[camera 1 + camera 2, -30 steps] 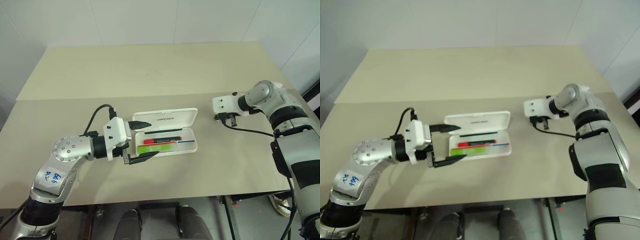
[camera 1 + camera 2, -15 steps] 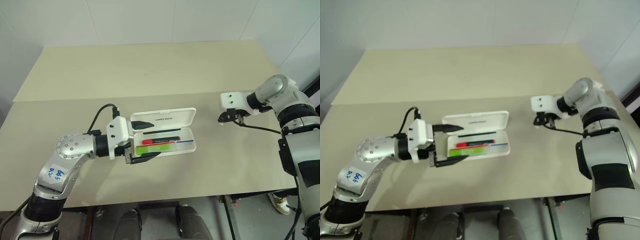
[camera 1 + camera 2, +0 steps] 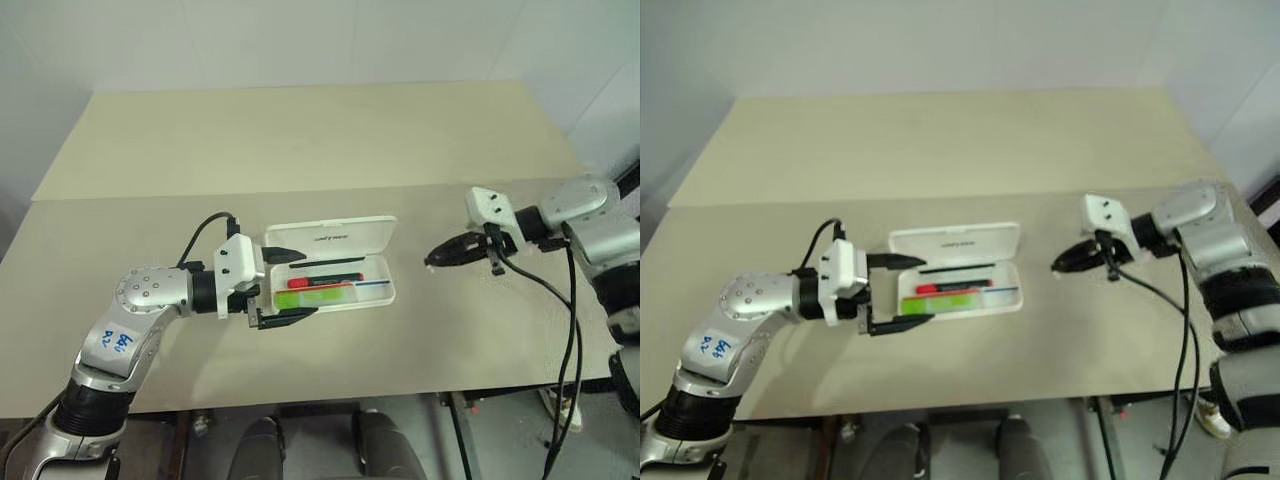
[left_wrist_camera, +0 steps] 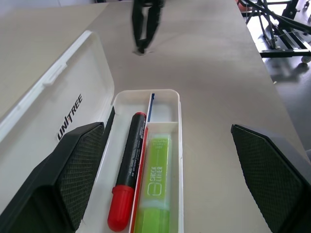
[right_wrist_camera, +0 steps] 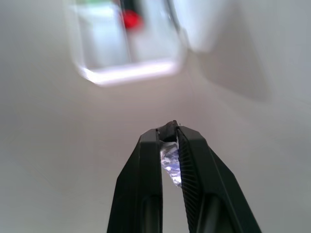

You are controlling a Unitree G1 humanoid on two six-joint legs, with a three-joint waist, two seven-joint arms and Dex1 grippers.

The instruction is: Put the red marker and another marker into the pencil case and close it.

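Observation:
The white pencil case [image 3: 345,237] lies open in the middle of the table, its lid folded back away from me. In its tray [image 4: 179,124] the red marker [image 4: 129,165], red-capped with a dark barrel, lies beside another marker [image 4: 155,187], a lime-green one. Both markers also show in the left eye view, red marker [image 3: 325,282] and green marker [image 3: 310,298]. My left gripper [image 3: 310,281] is open, its fingers [image 4: 73,170] straddling the case's left end without gripping it. My right gripper [image 3: 432,261] is shut and holds a small shiny, silvery piece between its fingertips. It hovers to the right of the case with a gap between them and points at it.
The beige table [image 3: 300,150] has a seam running across it behind the case. Black cables [image 3: 560,300] hang from my right wrist over the table's front right corner. White walls border the table at the back and right.
My right gripper has drawn back toward me and swung round until its shut tips point left at the case. The left gripper has kept its place around the case's end.

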